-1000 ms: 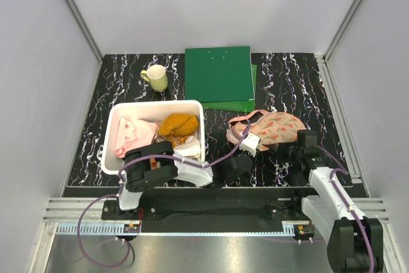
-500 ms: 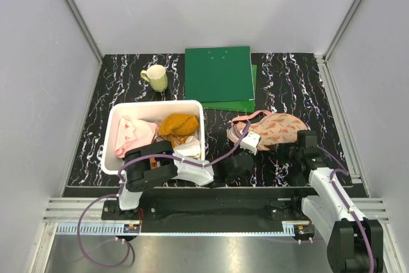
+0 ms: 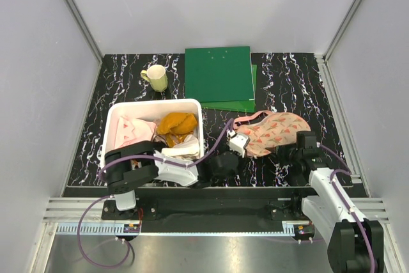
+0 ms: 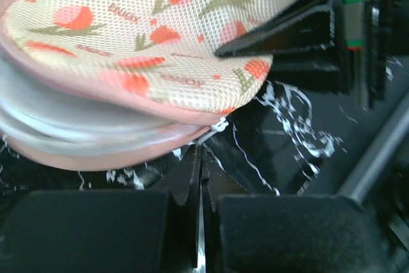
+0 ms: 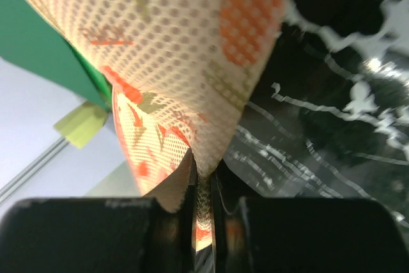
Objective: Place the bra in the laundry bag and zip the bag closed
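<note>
The laundry bag (image 3: 271,131) lies on the black marbled table right of centre, cream mesh with red-and-green motifs and a pink edge. My left gripper (image 3: 238,146) sits at its left rim. In the left wrist view the fingers are shut (image 4: 201,155) on a small silvery zipper pull (image 4: 216,130) at the bag's (image 4: 147,43) pink seam, where whitish lining shows. My right gripper (image 3: 289,151) is at the bag's near right edge, shut (image 5: 203,183) on a fold of the mesh (image 5: 185,49). The bra is hidden.
A white bin (image 3: 153,103) stands left of the bag and holds an orange garment (image 3: 177,123) and a pale pink cloth (image 3: 133,131). Behind are green folders (image 3: 218,75) and a yellow-green cup (image 3: 155,78). Grey walls enclose the table.
My left gripper has closed at the bag's left rim and shifted left and nearer. The bag now lies flatter and more stretched out. The right arm has kept still.
</note>
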`<control>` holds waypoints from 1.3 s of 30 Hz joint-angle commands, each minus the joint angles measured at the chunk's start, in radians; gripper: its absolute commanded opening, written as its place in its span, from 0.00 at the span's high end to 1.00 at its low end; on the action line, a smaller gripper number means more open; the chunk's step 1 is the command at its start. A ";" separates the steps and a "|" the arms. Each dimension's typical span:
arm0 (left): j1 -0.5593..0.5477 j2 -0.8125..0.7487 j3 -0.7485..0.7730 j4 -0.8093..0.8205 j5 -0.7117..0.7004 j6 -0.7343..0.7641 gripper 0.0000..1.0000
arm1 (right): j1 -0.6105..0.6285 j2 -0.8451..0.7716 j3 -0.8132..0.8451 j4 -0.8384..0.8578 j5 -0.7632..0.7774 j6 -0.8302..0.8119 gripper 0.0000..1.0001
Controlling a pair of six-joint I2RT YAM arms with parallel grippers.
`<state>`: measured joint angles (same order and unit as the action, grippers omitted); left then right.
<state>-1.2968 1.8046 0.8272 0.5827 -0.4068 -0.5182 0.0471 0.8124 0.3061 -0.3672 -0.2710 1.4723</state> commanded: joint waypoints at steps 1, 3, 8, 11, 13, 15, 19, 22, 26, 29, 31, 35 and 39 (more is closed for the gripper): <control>0.014 -0.099 -0.036 0.033 0.080 -0.045 1.00 | -0.004 0.005 0.060 -0.047 0.139 -0.116 1.00; 0.021 -0.106 -0.028 -0.046 0.066 -0.051 1.00 | -0.004 0.004 0.088 -0.085 0.171 -0.161 1.00; 0.051 -0.094 0.044 -0.205 0.136 -0.039 1.00 | -0.009 0.001 0.154 -0.139 0.265 -0.297 1.00; 0.053 -0.083 0.056 -0.146 0.268 0.007 0.93 | -0.009 -0.002 0.160 -0.159 0.254 -0.282 1.00; 0.051 -0.064 0.062 -0.115 0.340 0.021 0.76 | -0.010 0.005 0.153 -0.164 0.222 -0.247 1.00; 0.050 -0.028 0.084 -0.078 0.361 0.017 0.59 | -0.010 0.013 0.146 -0.162 0.172 -0.198 1.00; 0.048 0.033 0.138 -0.043 0.353 0.012 0.50 | -0.010 0.016 0.123 -0.147 0.104 -0.113 1.00; 0.048 0.070 0.182 -0.041 0.341 -0.006 0.47 | -0.010 0.010 0.116 -0.145 0.099 -0.084 1.00; 0.051 0.102 0.236 -0.087 0.238 -0.057 0.46 | -0.010 0.007 0.099 -0.142 0.087 -0.060 1.00; 0.065 0.111 0.251 -0.147 0.165 -0.104 0.53 | -0.009 -0.021 0.087 -0.142 0.087 -0.050 1.00; 0.077 0.113 0.247 -0.150 0.146 -0.117 0.58 | -0.010 -0.036 0.082 -0.142 0.088 -0.046 1.00; 0.093 0.108 0.248 -0.164 0.157 -0.132 0.62 | -0.010 -0.035 0.083 -0.142 0.088 -0.043 1.00; 0.102 0.075 0.195 -0.124 0.243 -0.140 0.52 | -0.009 -0.016 0.097 -0.142 0.088 -0.046 1.00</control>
<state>-1.2095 1.9072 1.0389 0.3931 -0.1905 -0.6350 0.0391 0.7864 0.3866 -0.5167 -0.1696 1.4185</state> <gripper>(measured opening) 0.425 0.129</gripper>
